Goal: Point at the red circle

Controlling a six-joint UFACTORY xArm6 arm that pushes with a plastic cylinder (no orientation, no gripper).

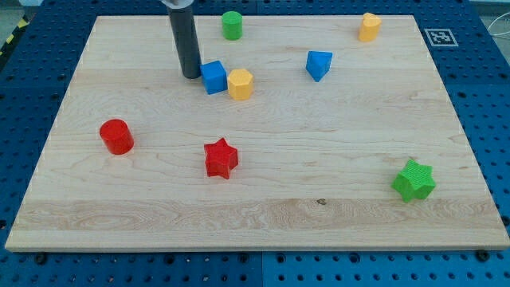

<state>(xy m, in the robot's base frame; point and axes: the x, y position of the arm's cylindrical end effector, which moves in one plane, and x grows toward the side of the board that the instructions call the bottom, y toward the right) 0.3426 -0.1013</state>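
The red circle [117, 136] is a short red cylinder at the view's left, on the wooden board [319, 199]. My tip [191, 75] rests on the board near the view's top, up and to the right of the red circle, with a wide gap between them. The tip stands just left of a blue cube [213, 77], close to touching it. A yellow hexagonal block [240, 84] sits against the blue cube's right side.
A red star [221, 158] lies right of the red circle. A green cylinder [232, 25] is at the top, a blue block [319, 64] and a yellow block [369, 27] at the upper right, a green star [413, 180] at the lower right.
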